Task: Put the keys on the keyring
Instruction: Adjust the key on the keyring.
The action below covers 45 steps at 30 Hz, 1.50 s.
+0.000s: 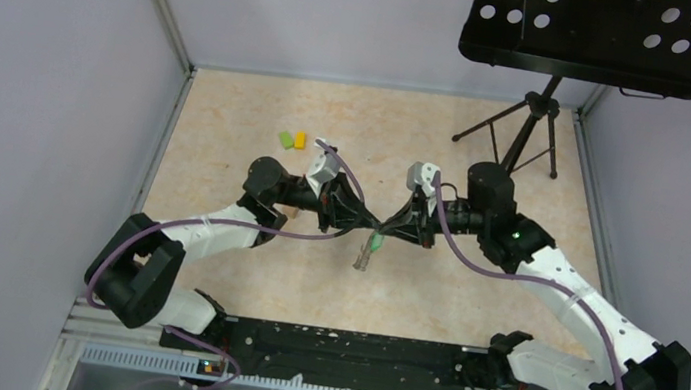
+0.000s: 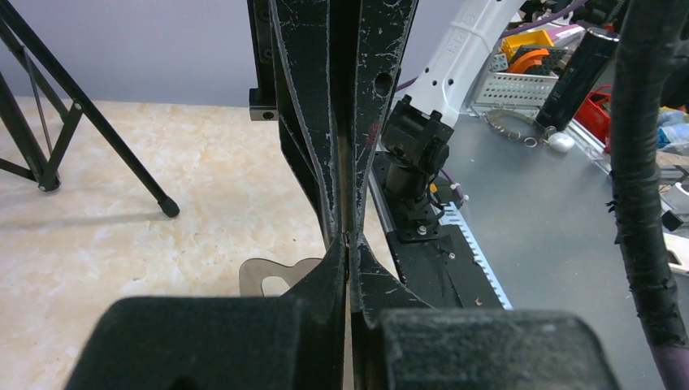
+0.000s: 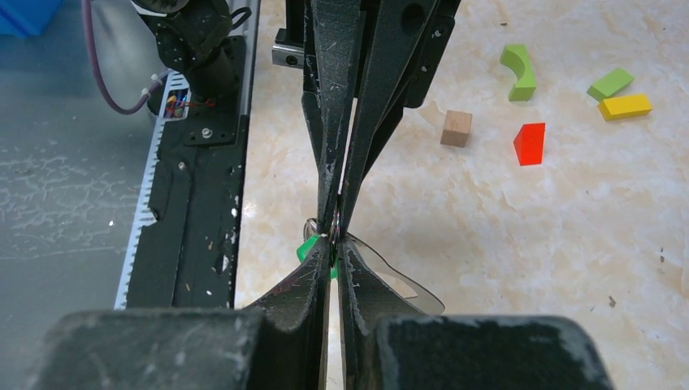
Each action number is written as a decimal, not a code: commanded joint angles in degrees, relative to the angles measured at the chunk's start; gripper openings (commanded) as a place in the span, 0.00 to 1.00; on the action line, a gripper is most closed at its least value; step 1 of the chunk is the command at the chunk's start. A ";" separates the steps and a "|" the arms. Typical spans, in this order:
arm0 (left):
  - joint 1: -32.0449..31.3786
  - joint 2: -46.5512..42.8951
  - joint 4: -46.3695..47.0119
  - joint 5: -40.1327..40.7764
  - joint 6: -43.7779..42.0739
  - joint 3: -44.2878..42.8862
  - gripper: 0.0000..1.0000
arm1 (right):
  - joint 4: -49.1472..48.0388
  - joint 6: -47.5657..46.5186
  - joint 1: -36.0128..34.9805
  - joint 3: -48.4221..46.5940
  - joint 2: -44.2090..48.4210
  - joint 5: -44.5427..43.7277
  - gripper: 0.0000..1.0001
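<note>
The left gripper [image 1: 365, 225] and right gripper [image 1: 394, 228] are found tip to tip over the middle of the table [image 1: 226, 149], the left at 9 o'clock of the junction and the right at 3 o'clock. Both finger pairs are seen pressed together. The keys [image 1: 366, 251] hang just at 6 o'clock of the junction, with a green tag [image 3: 309, 248] against the right fingers. Which pair pinches them cannot be determined. The keyring can be made out there. Small coloured blocks [image 1: 292, 139] are noted at 11 o'clock, well apart.
</note>
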<state>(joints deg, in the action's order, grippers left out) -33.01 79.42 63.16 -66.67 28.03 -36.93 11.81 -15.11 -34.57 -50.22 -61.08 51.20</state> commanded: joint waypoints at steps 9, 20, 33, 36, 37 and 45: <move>0.23 0.03 0.44 0.17 -3.84 0.14 0.00 | -1.87 0.17 0.55 -1.71 0.33 2.40 0.06; 0.23 -0.19 -1.46 -0.03 -6.20 0.25 0.00 | 0.37 -1.53 1.33 -1.80 1.57 2.28 0.16; 0.23 -0.13 -1.10 -0.11 -5.27 -0.20 0.00 | -0.74 -0.27 1.34 -1.99 -0.42 3.10 0.07; 0.22 -0.01 -0.72 0.03 -4.99 -0.25 0.00 | -1.04 -0.19 1.34 -1.69 -0.57 3.12 0.07; 0.23 0.10 -0.55 -0.03 -4.86 -0.25 0.00 | -1.10 -0.18 1.34 -1.65 -0.70 3.12 0.07; 0.22 0.38 0.13 0.11 -4.43 -0.02 0.00 | -1.53 0.30 1.34 -1.68 -1.58 3.64 0.05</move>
<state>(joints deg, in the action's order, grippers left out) -32.97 79.42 60.31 -66.92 23.16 -36.84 12.73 -15.16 -33.82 -50.24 -62.04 52.25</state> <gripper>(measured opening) 0.004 0.058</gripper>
